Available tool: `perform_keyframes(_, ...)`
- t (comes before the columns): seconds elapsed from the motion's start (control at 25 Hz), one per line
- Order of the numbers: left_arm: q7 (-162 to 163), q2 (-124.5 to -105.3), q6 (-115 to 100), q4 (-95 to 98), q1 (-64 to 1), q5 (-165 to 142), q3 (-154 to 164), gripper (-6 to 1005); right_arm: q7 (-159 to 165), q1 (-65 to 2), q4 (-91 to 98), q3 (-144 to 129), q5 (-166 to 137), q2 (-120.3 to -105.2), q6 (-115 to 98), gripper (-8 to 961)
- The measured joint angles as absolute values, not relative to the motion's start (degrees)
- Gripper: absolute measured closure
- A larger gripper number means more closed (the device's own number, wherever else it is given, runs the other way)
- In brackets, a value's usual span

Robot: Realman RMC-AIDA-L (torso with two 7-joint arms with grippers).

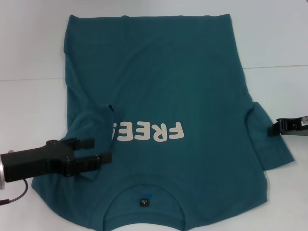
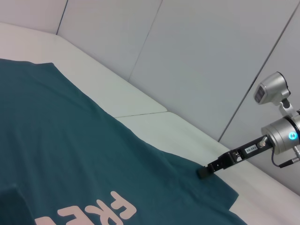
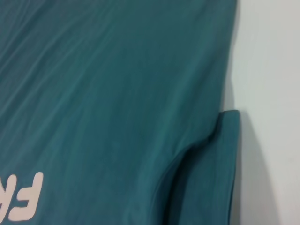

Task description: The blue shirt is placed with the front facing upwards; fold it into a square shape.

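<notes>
Behind blue shirt [image 2: 70, 150], grey wall panels [image 2: 197, 61].

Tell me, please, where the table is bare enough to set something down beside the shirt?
Bare white table lies beyond the blue shirt on the robot's left, and a wider patch on its right beyond the right gripper. It is crowded near the left gripper over the folded sleeve.

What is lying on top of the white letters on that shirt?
The blue shirt's left sleeve is folded inward over the lettering, leaving "FREE" visible; whatever follows is covered. The left gripper hovers beside the fold.
</notes>
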State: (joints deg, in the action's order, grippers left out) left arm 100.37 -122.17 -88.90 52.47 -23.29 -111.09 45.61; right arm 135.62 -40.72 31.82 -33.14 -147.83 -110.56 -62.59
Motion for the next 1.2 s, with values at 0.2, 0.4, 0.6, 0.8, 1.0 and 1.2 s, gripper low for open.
perform_keyframes(0.2,100.42,-122.07,-89.15,52.47,-23.3,-111.09,45.59,157,135.61,-40.22,32.34,-32.78,-147.48,-109.76,-62.59,926)
perform_keyframes(0.4,100.45,-121.98,-89.25,52.47,-23.11,-111.09,45.48,157,135.71,-39.61,33.99,-32.72,-146.79,-109.2,-63.24,913)
perform_keyframes(0.6,100.46,-121.87,-89.3,52.47,-23.02,-111.09,45.58,157,135.89,-39.35,34.86,-32.69,-145.0,-107.87,-64.42,899)
perform_keyframes(0.8,100.46,-121.82,-89.33,52.47,-23.12,-111.1,45.62,157,135.99,-39.46,36.08,-32.76,-144.1,-106.99,-65.71,886)
perform_keyframes(1.0,100.45,-121.79,-89.39,52.47,-23.19,-111.16,45.9,157,136.16,-40.35,36.47,-33.06,-144.09,-106.2,-67.03,872)
perform_keyframes(1.2,100.44,-121.68,-89.43,52.47,-23.2,-111.18,46.35,157,136.91,-41.21,38.0,-33.21,-144.39,-105.85,-68.53,858)
